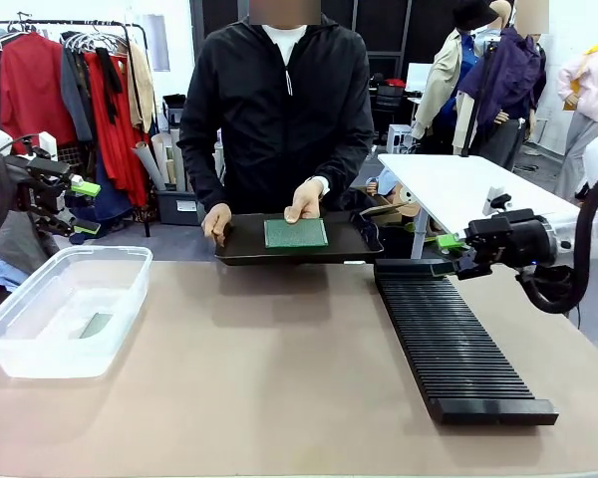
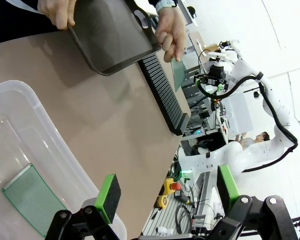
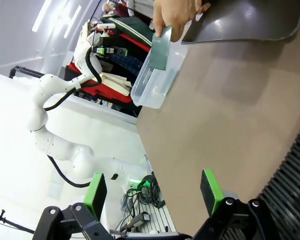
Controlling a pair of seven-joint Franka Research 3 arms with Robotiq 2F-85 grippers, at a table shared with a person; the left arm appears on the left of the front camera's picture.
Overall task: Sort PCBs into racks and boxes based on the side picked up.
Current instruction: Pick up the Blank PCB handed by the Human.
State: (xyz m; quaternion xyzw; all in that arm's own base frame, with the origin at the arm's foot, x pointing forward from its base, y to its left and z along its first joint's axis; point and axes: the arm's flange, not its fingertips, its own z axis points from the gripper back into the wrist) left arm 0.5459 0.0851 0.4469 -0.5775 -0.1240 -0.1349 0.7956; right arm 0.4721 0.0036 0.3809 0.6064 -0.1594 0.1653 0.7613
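At the far side a person's hand (image 1: 304, 199) holds one green PCB (image 1: 295, 232) tilted up over a shallow dark tray (image 1: 244, 244), its paler speckled face toward me. The same PCB (image 2: 178, 72) (image 3: 161, 48) stands on edge in both wrist views. A second PCB (image 1: 96, 325) (image 2: 32, 198) lies flat in the clear box (image 1: 40, 354) at the left. The long black rack (image 1: 453, 344) runs along the right. My left gripper (image 1: 85, 206) (image 2: 167, 192) hangs open above the box's far left. My right gripper (image 1: 448, 254) (image 3: 153, 191) is open beside the rack's far end.
The person's other hand (image 1: 216, 221) grips the tray's left edge. A white table (image 1: 458, 184) stands behind the rack, and a clothes rail (image 1: 70, 80) stands at the back left. Bare tabletop (image 1: 269, 368) lies between box and rack.
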